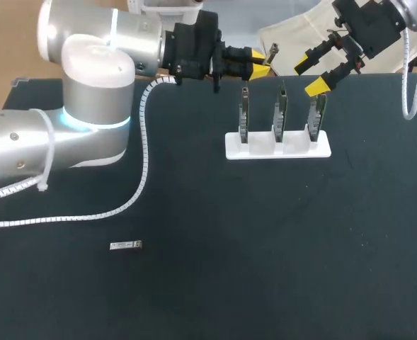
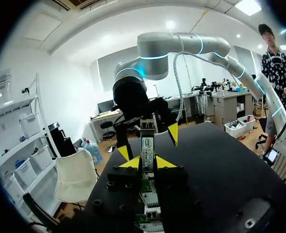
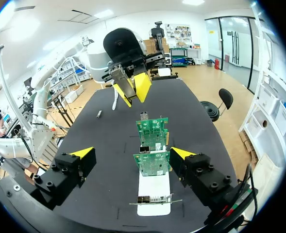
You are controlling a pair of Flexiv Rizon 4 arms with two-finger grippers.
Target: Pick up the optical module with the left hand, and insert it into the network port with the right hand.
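The black table point(image 1: 265, 248) takes up nearly everything in front of me. Toward its far side sits a white rack point(image 1: 258, 151), and in it three green circuit boards point(image 1: 281, 113) stand upright on edge, side by side in a row, each apart from its neighbour.

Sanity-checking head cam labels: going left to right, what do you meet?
module → left gripper → right gripper. The card stand lies under both grippers' span, so it's left out of the order.
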